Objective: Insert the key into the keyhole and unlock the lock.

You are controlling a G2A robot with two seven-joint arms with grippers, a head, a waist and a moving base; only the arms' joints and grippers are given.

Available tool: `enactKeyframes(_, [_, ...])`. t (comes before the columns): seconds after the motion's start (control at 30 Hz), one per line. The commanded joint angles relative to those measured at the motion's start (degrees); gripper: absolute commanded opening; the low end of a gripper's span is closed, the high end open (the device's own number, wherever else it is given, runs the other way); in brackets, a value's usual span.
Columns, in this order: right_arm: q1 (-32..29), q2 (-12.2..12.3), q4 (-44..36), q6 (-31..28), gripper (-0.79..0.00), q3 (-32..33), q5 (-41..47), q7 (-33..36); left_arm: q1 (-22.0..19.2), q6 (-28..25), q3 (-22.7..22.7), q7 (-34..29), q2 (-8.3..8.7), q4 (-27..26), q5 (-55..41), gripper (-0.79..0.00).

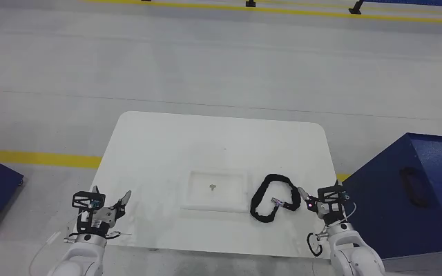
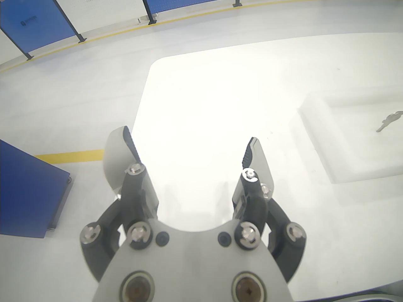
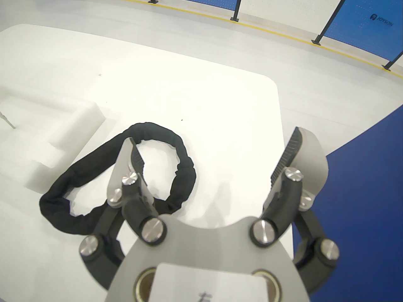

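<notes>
A small metal key (image 1: 212, 186) (image 2: 386, 122) lies in a shallow white tray (image 1: 197, 200) (image 2: 318, 117) near the table's middle. Right of the tray a black fabric-covered chain lock (image 1: 266, 200) (image 3: 181, 155) lies in a loop, its metal lock body (image 1: 278, 203) pointing left. My left gripper (image 1: 110, 200) (image 2: 189, 146) hovers open at the table's front left, well away from the key. At the front right my right gripper (image 1: 322, 200) (image 3: 214, 146) is open beside the chain loop, with nothing between its fingers.
The white table (image 1: 173, 145) has rounded corners. A dark blue box (image 1: 407, 193) (image 3: 362, 190) stands close to the table's right edge, and another blue box (image 2: 28, 190) sits on the floor at the left. Yellow floor lines (image 1: 48, 159) run past.
</notes>
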Motion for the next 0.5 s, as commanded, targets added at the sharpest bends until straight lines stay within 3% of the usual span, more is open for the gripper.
enactKeyframes(0.0, [0.0, 0.0, 0.0, 0.0, 0.0, 0.0, 0.0, 0.0, 0.0, 0.0, 0.0, 0.0, 0.0, 0.0, 0.0, -0.208])
enactKeyframes(0.37, [0.0, 0.0, 0.0, 0.0, -0.001, 0.0, 0.0, 0.0, 0.0, 0.0, 0.0, 0.0, 0.0, 0.0, 0.0, -0.208])
enactKeyframes(0.4, [0.0, 0.0, 0.0, 0.0, 0.0, 0.0, 0.0, 0.0, 0.0, 0.0, 0.0, 0.0, 0.0, 0.0, 0.0, 0.0])
enactKeyframes(0.47, [0.0, 0.0, 0.0, 0.0, 0.0, 0.0, 0.0, 0.0, -1.0, -2.0, -0.1, -0.6, 0.34, -2.6, 5.2, 0.0])
